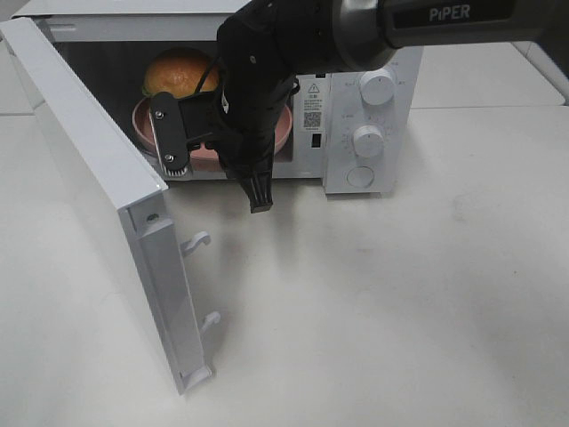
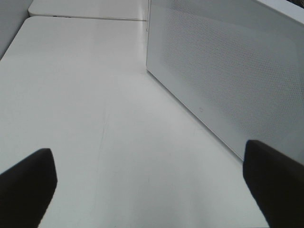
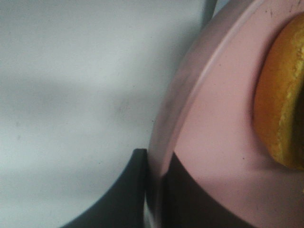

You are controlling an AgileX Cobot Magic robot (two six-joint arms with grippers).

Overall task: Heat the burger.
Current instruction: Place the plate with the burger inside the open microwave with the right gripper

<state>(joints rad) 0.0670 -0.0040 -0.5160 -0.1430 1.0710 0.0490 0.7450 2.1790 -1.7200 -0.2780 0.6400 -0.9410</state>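
Right arm [image 1: 293, 53] in microwave [image 1: 373, 169], fingers [image 3: 118, 199] pinching plate [image 3: 213, 133].

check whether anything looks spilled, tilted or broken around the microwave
Nothing stands out. The burger sits upright on the pink plate inside the microwave, the right gripper has its jaws around the plate's rim, and no spill or damage shows.

"PiPER" on the right arm [image 1: 462, 18]; warning sticker [image 1: 312, 105] on the microwave [image 1: 402, 116], probably illegible.
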